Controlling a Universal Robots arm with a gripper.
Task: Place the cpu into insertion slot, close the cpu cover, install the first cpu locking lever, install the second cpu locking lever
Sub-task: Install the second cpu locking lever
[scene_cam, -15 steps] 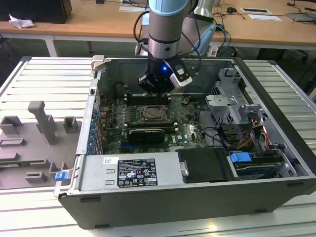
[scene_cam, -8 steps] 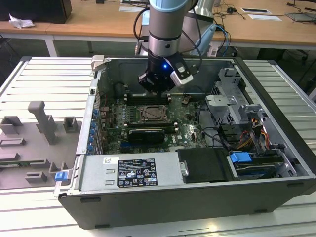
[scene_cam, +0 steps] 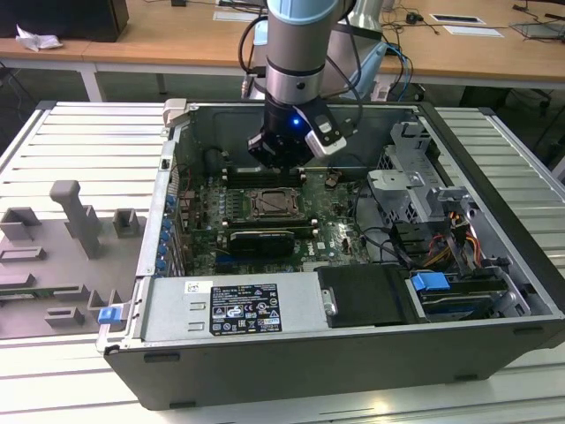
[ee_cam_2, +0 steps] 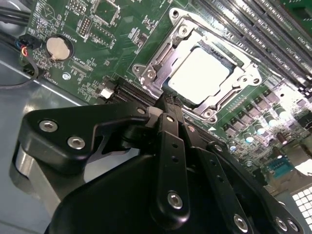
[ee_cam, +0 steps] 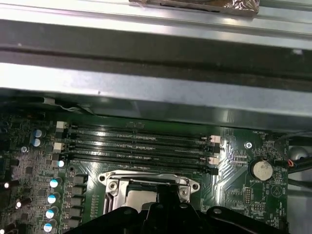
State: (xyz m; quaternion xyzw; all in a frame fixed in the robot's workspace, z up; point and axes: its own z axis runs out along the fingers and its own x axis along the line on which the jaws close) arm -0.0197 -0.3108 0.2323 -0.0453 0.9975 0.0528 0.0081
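The cpu [ee_cam_2: 200, 73] shows its pale metal face, lying flat in the insertion slot [scene_cam: 272, 205] on the green board. The silvery cpu cover [ee_cam_2: 161, 56] lies down around the cpu, which shows through the cover's window. In the first wrist view the cover's frame [ee_cam: 146, 181] sits just beyond my fingertips. My gripper [scene_cam: 281, 159] hangs a little above the board at the socket's far edge. Its black fingers are shut together with nothing between them in both wrist views [ee_cam_2: 166, 103] [ee_cam: 168, 192]. I cannot tell how the thin locking levers stand.
Long black memory slots [ee_cam: 141, 146] run beside the socket, and the case's metal wall [ee_cam: 156, 83] rises behind them. A coin battery [ee_cam_2: 58, 47] sits on the board. A drive cage [scene_cam: 415, 177] and cables [scene_cam: 397, 243] fill the exterior view's right. A grey fixture tray [scene_cam: 62, 247] lies outside the case.
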